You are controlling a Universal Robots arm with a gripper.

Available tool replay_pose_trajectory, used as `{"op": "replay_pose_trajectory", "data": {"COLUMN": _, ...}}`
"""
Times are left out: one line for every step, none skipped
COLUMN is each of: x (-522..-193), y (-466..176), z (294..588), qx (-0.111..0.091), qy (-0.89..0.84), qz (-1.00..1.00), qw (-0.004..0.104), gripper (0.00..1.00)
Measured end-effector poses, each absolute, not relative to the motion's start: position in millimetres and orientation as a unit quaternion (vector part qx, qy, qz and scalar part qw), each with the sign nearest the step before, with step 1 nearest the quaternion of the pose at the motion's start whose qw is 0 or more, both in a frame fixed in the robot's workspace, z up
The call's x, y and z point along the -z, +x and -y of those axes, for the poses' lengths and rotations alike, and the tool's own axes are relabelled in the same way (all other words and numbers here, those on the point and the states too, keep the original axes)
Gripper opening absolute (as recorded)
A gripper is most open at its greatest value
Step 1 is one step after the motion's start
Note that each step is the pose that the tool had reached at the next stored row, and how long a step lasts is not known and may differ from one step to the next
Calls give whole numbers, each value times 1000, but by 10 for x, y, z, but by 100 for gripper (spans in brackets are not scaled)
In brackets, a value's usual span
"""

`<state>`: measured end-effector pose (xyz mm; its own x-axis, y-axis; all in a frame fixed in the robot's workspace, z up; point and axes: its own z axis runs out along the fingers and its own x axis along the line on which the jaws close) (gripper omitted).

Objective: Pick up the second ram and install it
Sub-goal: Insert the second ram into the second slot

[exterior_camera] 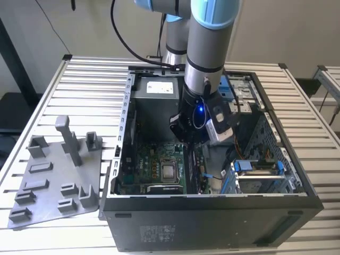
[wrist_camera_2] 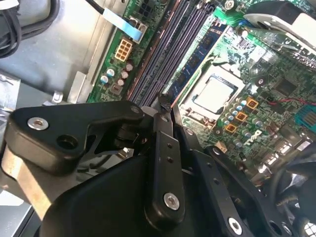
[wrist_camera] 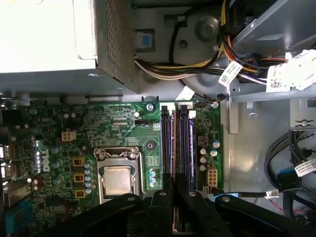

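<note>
Inside the open computer case (exterior_camera: 212, 207), the second ram (wrist_camera: 173, 148) is standing on its edge in a slot on the green board (wrist_camera: 123, 128), just beside the shiny square chip (wrist_camera: 117, 180). The gripper (wrist_camera: 172, 183) is hanging right over its near end, fingers (wrist_camera_2: 165, 148) squeezed close together on the stick's edge.

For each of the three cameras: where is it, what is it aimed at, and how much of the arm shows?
Exterior view: off the arm, looking down at the open PC case, the grey tray at its left; the arm reaches into the case.
First wrist view: on the arm, looking straight down on the motherboard and RAM slots; gripper at the edge.
Second wrist view: on the arm, looking obliquely along the slots; gripper linkages up close.
Both wrist views share the CPU socket.
</note>
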<state>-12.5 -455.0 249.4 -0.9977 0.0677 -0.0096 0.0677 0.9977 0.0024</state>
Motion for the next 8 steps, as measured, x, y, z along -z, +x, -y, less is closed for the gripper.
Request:
{"op": "replay_pose_trajectory", "data": {"x": -2478, "y": -125, "z": 4551, "qx": -1, "qy": 34, "qz": -999, "qw": 5, "gripper": 15}}
{"op": "replay_pose_trajectory", "data": {"x": -2461, "y": -125, "z": 4553, "qx": -1, "qy": 34, "qz": -999, "qw": 5, "gripper": 15}}
{"op": "replay_pose_trajectory", "data": {"x": -2443, "y": -125, "z": 4557, "qx": -1, "qy": 34, "qz": -999, "qw": 5, "gripper": 15}}
{"op": "replay_pose_trajectory", "data": {"x": -2429, "y": -125, "z": 4564, "qx": -2, "qy": 34, "qz": -999, "qw": 5, "gripper": 15}}
{"op": "replay_pose_trajectory", "data": {"x": -2415, "y": -125, "z": 4571, "qx": -3, "qy": 34, "qz": -999, "qw": 5, "gripper": 15}}
{"op": "replay_pose_trajectory", "data": {"x": -2400, "y": -126, "z": 4576, "qx": -4, "qy": 35, "qz": -999, "qw": 5, "gripper": 15}}
{"op": "replay_pose_trajectory", "data": {"x": -2385, "y": -125, "z": 4583, "qx": -4, "qy": 36, "qz": -999, "qw": 5, "gripper": 15}}
{"op": "replay_pose_trajectory", "data": {"x": -2369, "y": -126, "z": 4588, "qx": -5, "qy": 38, "qz": -999, "qw": 5, "gripper": 15}}
